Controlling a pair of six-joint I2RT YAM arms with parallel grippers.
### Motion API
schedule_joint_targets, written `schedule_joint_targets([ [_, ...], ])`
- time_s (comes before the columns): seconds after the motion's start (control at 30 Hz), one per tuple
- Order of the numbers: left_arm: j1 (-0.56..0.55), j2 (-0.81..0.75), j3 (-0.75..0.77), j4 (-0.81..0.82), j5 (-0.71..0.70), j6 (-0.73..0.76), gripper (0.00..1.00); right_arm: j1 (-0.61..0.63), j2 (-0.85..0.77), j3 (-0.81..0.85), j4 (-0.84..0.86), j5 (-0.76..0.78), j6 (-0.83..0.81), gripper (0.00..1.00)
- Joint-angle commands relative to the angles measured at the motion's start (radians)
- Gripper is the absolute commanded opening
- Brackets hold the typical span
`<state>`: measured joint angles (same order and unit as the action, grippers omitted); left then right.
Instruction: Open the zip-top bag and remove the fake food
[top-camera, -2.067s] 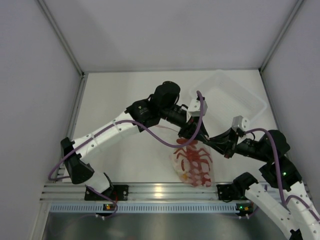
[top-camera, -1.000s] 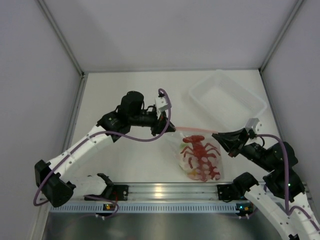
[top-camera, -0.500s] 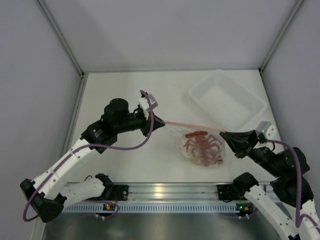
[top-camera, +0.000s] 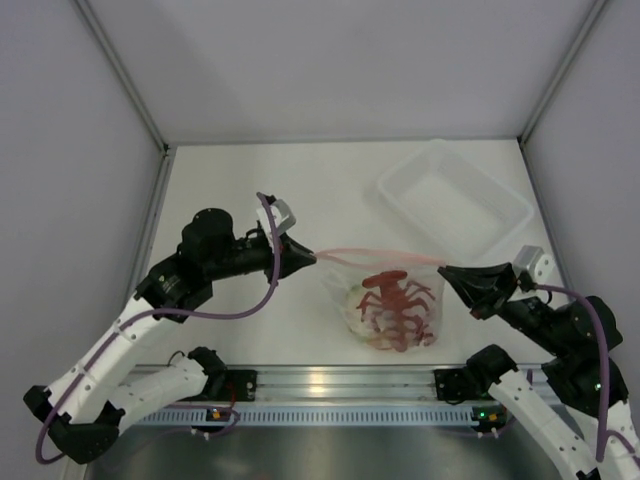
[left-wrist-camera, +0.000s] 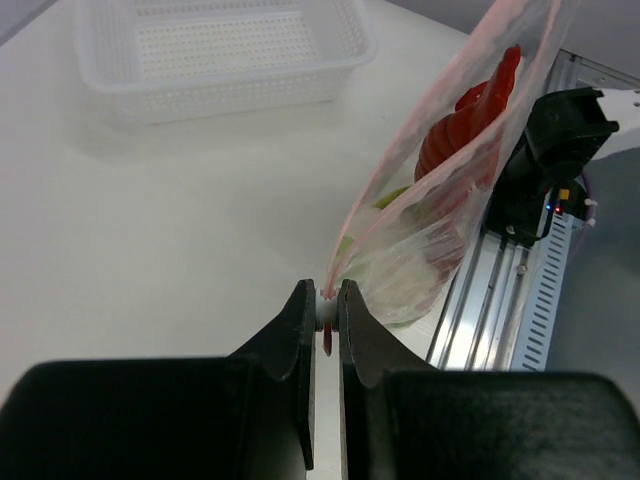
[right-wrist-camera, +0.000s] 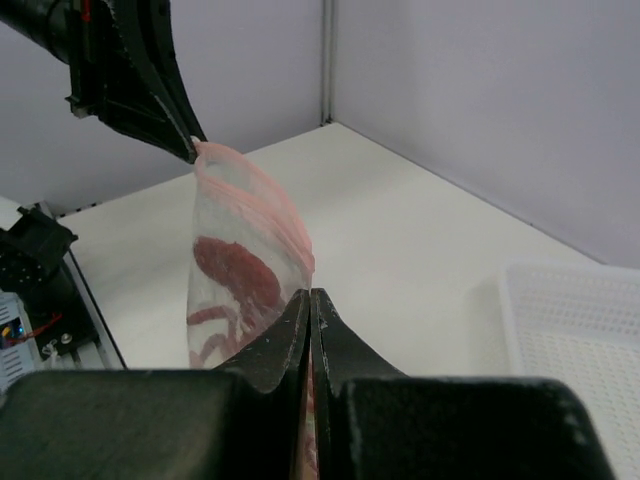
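Top external view: zip-top bag (top-camera: 385, 300) hangs near the middle of the table (top-camera: 250, 190), toward its near edge, slung between the two arms by its top edge. Pink zip strip (top-camera: 375, 256) stretched taut, running left to right. Red lobster (top-camera: 397, 300) inside, sunk to the lower part of the pouch. Left wrist view shows a green-and-white piece (left-wrist-camera: 372, 215) low in the bag beside it. Cannot tell whether the bag's bottom touches the table.

Left gripper (top-camera: 308, 258) pinched narrow on the left end of the strip. Right gripper (top-camera: 447, 270) clamped tight on the right end, plastic caught between its jaws. Right wrist view: two pink lines side by side along the top edge.

Clear tray (top-camera: 455, 200) sits far right, well apart from the bag. Metal rail (top-camera: 320, 385) runs along the near edge
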<state>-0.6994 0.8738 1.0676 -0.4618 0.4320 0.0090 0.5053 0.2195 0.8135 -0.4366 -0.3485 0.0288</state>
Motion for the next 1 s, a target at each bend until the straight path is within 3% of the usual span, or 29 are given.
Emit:
schedule_joint_targets([
  [0.0,0.017,-0.003,0.003,-0.029,0.163,0.009,0.0,-0.011,-0.002,0.0,0.168,-0.125,0.008,0.0],
  [0.07,0.017,0.014,0.015,-0.025,0.268,0.011,0.0,-0.01,0.009,-0.033,0.24,-0.225,0.02,0.0],
  [0.17,0.017,0.045,0.028,-0.002,0.284,-0.006,0.0,-0.011,0.017,-0.091,0.289,-0.237,0.043,0.0],
  [0.23,0.017,0.066,0.037,0.0,0.303,-0.006,0.15,-0.01,0.024,-0.114,0.309,-0.242,0.043,0.0],
  [0.27,0.017,0.077,0.044,0.0,0.327,-0.006,0.3,-0.01,0.026,-0.119,0.315,-0.25,0.04,0.0],
  [0.33,0.017,0.085,0.051,0.009,0.344,-0.004,0.38,-0.011,0.029,-0.123,0.315,-0.268,0.028,0.0],
  [0.37,0.017,0.09,0.058,0.011,0.35,-0.004,0.5,-0.011,0.029,-0.125,0.314,-0.27,0.025,0.0],
  [0.47,0.017,0.1,0.086,0.022,0.333,-0.004,0.61,-0.01,0.023,-0.132,0.311,-0.288,0.014,0.0],
  [0.67,0.017,0.168,0.164,0.06,0.257,-0.049,0.68,-0.01,0.014,-0.131,0.306,-0.302,0.003,0.0],
  [0.87,-0.005,0.261,0.226,0.06,0.356,-0.026,0.62,-0.011,0.014,-0.129,0.306,-0.302,-0.001,0.0],
  [0.97,-0.047,0.286,0.227,0.06,0.259,-0.018,0.63,-0.011,0.011,-0.128,0.306,-0.326,-0.006,0.0],
])
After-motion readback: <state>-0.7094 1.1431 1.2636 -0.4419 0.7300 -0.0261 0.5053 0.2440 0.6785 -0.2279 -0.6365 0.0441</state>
